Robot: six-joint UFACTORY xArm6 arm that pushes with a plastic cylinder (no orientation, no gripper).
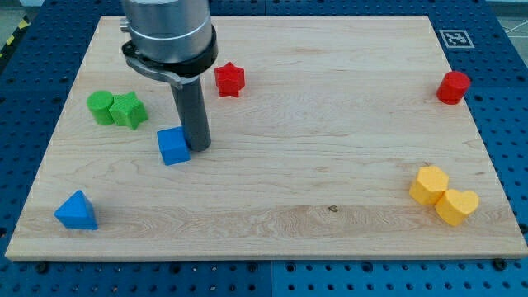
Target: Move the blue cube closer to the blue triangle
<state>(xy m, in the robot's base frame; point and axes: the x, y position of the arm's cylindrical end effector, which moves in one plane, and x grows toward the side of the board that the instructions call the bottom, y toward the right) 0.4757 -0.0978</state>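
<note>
The blue cube [172,147] lies on the wooden board [330,165], left of the middle. My tip [198,148] stands right against the cube's right side. The blue triangle [76,210] lies near the board's bottom left corner, well below and left of the cube. The rod rises from the tip to the arm's wide grey body at the view's top.
A green pair of blocks [116,109] lies up and left of the cube. A red star [229,79] lies up and right of my tip. A red block [453,87] sits at the far right. Two yellow blocks [444,196] sit at the bottom right.
</note>
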